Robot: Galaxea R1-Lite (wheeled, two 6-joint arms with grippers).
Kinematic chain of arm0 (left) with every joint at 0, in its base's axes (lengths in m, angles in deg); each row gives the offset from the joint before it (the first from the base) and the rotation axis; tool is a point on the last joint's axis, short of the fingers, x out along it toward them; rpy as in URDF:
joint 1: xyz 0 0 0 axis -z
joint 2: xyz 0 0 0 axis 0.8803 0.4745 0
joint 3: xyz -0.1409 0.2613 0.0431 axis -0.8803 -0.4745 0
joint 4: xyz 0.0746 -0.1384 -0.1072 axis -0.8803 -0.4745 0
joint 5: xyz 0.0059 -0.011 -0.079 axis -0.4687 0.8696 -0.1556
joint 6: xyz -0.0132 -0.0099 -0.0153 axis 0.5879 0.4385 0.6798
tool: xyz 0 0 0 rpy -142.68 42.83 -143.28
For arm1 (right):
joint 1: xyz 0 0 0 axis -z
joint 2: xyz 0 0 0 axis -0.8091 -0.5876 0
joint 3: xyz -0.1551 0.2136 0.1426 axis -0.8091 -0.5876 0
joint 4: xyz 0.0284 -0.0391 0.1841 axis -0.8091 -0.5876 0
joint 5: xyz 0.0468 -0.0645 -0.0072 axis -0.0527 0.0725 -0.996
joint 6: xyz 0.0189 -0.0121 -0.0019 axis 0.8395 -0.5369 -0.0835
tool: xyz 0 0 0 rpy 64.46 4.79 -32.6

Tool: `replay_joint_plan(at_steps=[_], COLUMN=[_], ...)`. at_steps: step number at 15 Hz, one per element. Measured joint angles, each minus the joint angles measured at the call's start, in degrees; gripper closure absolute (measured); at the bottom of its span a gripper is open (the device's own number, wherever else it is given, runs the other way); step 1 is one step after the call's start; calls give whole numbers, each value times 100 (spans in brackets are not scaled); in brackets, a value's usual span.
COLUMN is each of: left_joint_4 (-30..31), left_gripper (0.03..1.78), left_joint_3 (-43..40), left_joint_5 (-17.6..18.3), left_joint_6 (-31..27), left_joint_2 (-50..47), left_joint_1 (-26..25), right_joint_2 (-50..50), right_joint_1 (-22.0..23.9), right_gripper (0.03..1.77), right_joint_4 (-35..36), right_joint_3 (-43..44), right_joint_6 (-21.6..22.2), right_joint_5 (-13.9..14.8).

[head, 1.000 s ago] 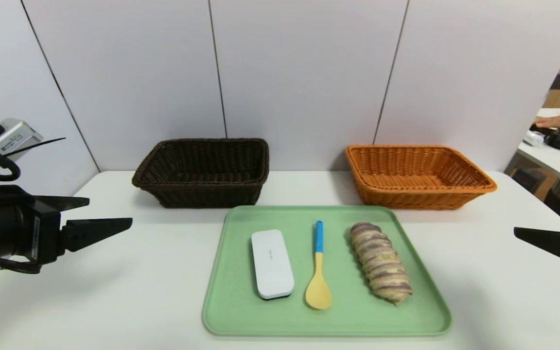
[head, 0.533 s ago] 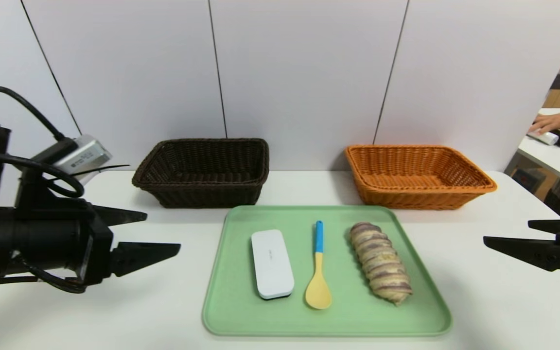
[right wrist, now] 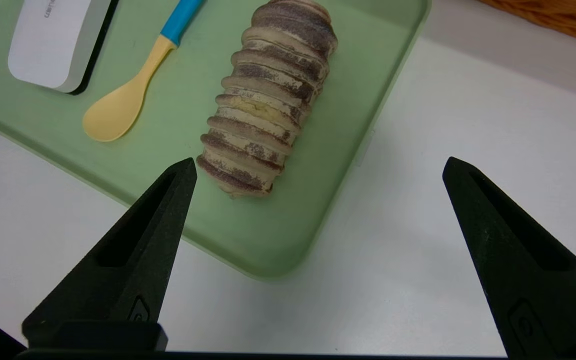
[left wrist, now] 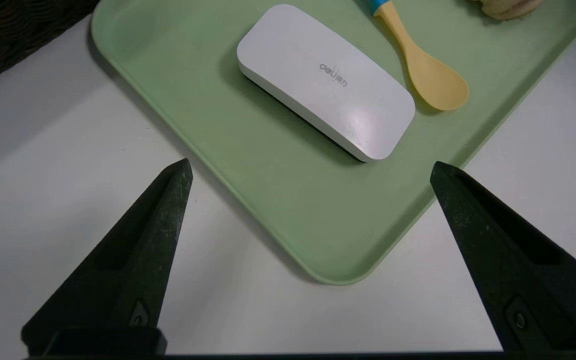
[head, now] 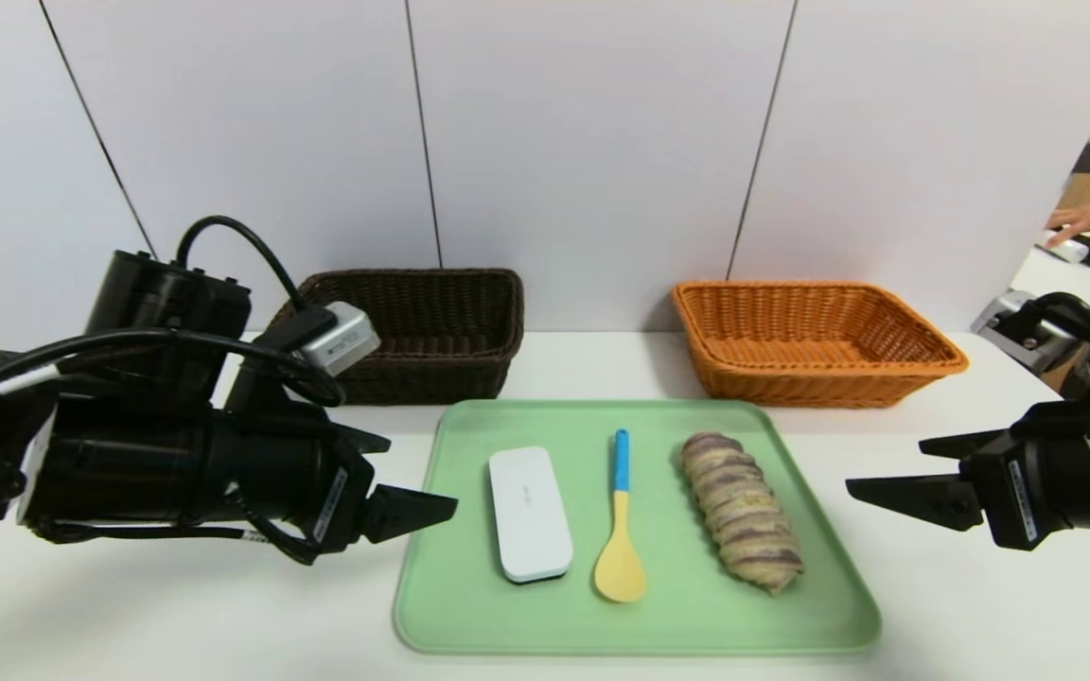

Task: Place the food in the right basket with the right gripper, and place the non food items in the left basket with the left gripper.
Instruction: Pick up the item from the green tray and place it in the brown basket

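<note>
fingers of the left gripper [head: 417,478] and right gripper [head: 886,468] are spread wide, grasping nothing, flanking the green tray [head: 450,605] bearing case [head: 529,513], spoon [head: 620,530], bread loaf [head: 740,511].

Pale green tray [head: 819,605] on a white table [head: 176,624]. White case [head: 530,513] with a dark underside and faint grey lettering. Spoon [head: 620,530]: yellow bowl, blue handle. Bread loaf [head: 740,511]: tan, with purple-brown swirled stripes. Left basket [head: 431,326]: dark brown weave. Right basket [head: 810,340]: orange weave. Both grippers' fingers [left wrist: 133,265] matte black. Wall panels pale grey, with dark seams.
</note>
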Motion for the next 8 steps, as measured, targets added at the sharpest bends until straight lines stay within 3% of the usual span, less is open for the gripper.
replay_joint_plan(at_steps=[4, 8], left_joint_4=[100, 95], left_gripper=[12, 12], left_joint_3=[284, 358], left_joint_5=[-638, -764], left_joint_6=[458, 613], left_joint_2=[418, 578], left_joint_1=[402, 542], right_joint_2=[-341, -499], right_joint_1=[-116, -148], right_gripper=[10, 10], right_joint_4=[-13, -15], right_joint_3=[195, 232], right_joint_6=[38, 57], right_joint_5=[7, 0])
